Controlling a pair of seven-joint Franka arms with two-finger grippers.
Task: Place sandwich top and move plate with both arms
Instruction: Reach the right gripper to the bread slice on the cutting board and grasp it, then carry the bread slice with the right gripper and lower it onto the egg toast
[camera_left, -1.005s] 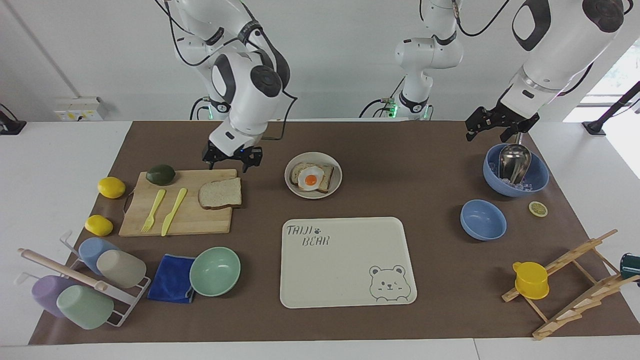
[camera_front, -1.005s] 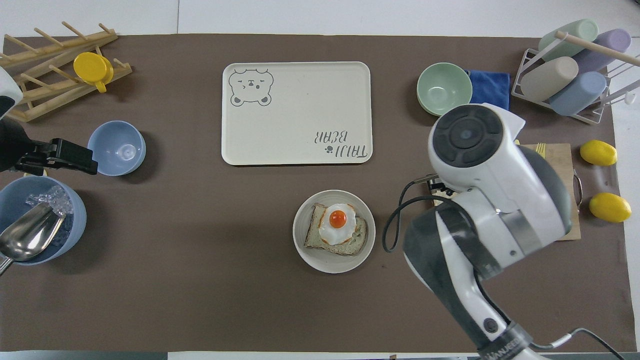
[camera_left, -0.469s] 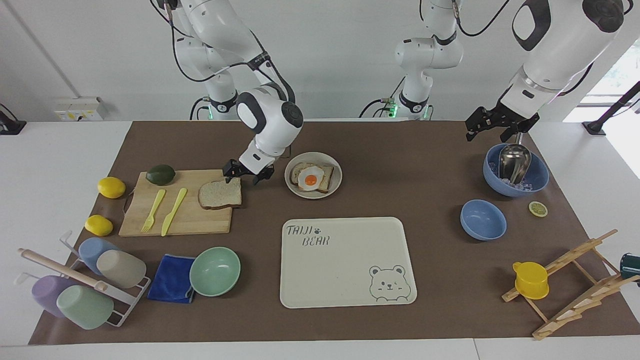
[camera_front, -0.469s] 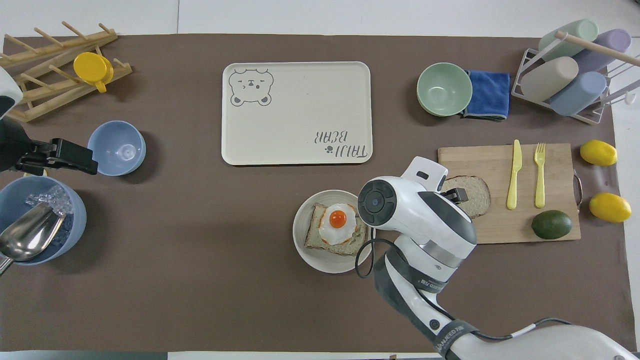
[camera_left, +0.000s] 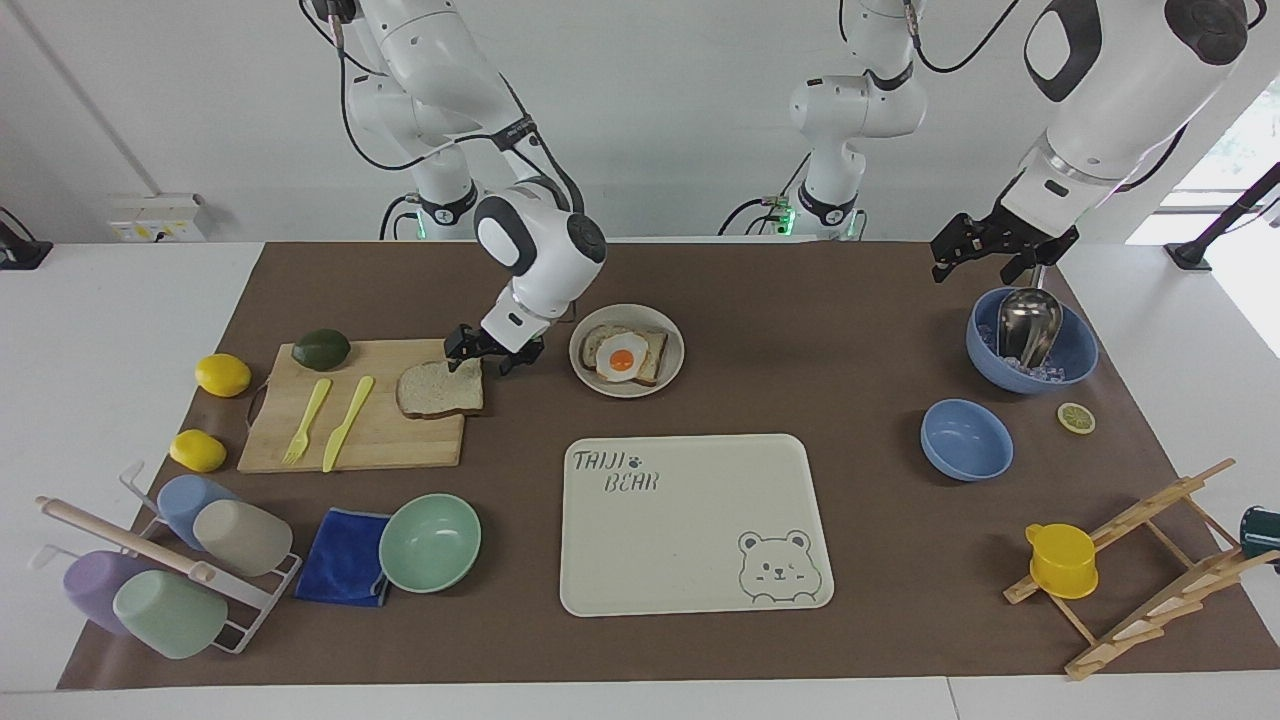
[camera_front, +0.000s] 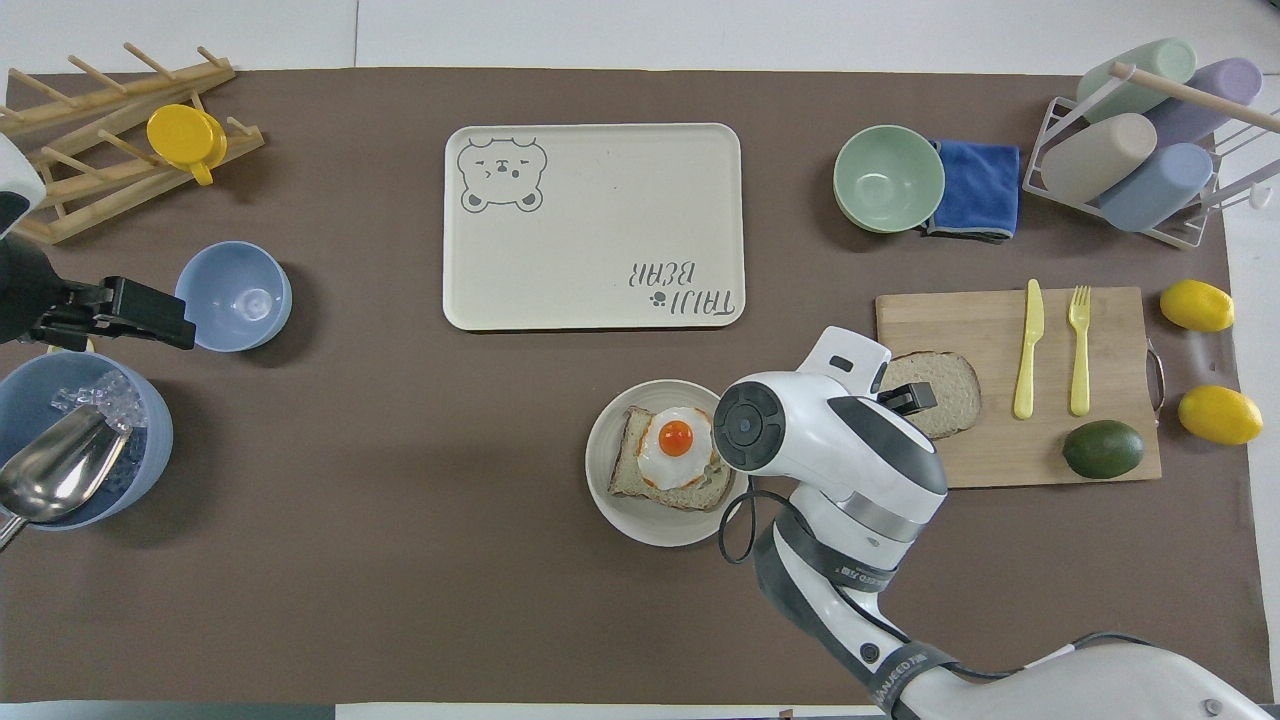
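Observation:
The sandwich top (camera_left: 440, 388) lies flat on the wooden cutting board (camera_left: 380, 440), at the board's end beside the plate; the overhead view shows it too (camera_front: 945, 385). The plate (camera_left: 676, 365) holds a bread slice with a fried egg (camera_left: 622, 355) and also shows in the overhead view (camera_front: 650, 530). My right gripper (camera_left: 481, 362) is open and low, with its jaws astride the sandwich top's corner nearest the plate. One of its fingers (camera_front: 910, 400) shows over the bread from above. My left gripper (camera_left: 985, 258) waits in the air over the blue ice bowl (camera_left: 1075, 360).
A yellow knife (camera_left: 348, 422), a fork (camera_left: 306, 420) and an avocado (camera_left: 321, 349) share the board. The bear tray (camera_left: 690, 520) lies farther from the robots than the plate. The mint bowl (camera_left: 430, 542), a blue cloth (camera_left: 343, 558) and a small blue bowl (camera_left: 965, 438) stand around it.
My right gripper has come down from above the board's nearer edge and moved toward the plate, onto the sandwich top's corner. The left arm has not moved.

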